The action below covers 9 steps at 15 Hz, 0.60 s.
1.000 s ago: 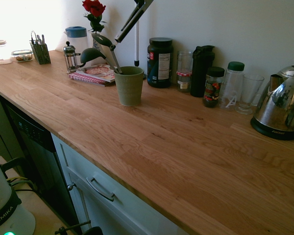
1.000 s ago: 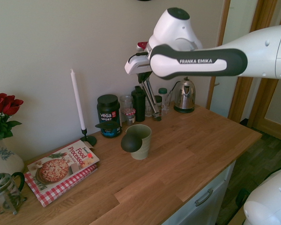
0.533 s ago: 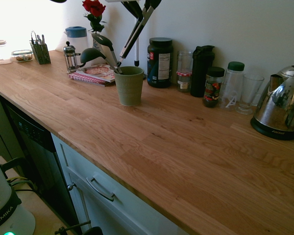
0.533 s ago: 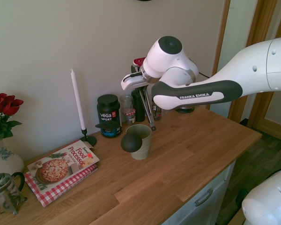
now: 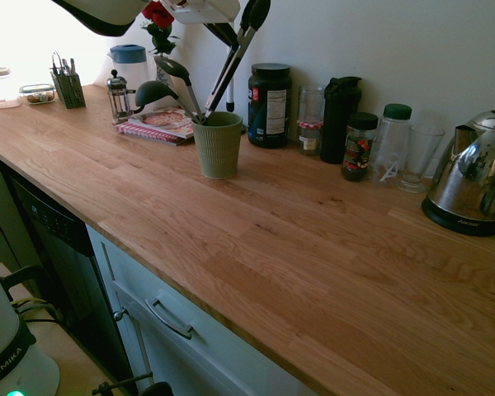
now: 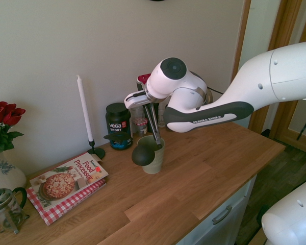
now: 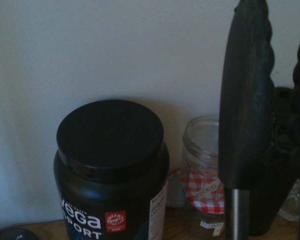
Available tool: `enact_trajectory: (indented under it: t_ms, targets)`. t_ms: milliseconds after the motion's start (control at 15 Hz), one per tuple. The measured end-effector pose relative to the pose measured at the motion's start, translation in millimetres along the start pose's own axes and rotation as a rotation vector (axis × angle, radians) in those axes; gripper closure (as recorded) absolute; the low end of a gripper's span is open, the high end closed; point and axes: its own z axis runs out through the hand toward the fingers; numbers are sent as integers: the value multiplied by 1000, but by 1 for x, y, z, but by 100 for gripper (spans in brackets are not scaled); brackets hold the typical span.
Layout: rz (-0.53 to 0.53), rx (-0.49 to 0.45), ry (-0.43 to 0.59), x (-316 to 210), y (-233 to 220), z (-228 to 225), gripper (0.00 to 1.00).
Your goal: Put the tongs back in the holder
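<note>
From the first exterior side, with the green cup (image 5: 218, 147) as the clock's centre, one pair of tongs (image 5: 228, 73) slants in from one o'clock, black tips up, its lower end at the cup's mouth. The gripper (image 5: 233, 41) has its fingers closed on the tongs. Two black ladles (image 5: 154, 92) lean out of the cup toward ten and eleven. At two o'clock stands one black tub (image 5: 270, 107); on its other side I can read "vega SPORT". One steel kettle (image 5: 474, 169) sits around three, its lettering too small for me to make out. One cookbook (image 6: 66, 184), toward ten, says "Food Processor", and the single white arm (image 6: 209, 115) carries "FRANKA EMIKA". I count one white candle (image 6: 83, 109) too.
</note>
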Motion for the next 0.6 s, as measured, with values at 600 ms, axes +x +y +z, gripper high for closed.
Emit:
enact_trajectory:
  t_ms: [600]
  targets:
    - [-19, -23, -1, -22, 5, 48, 100]
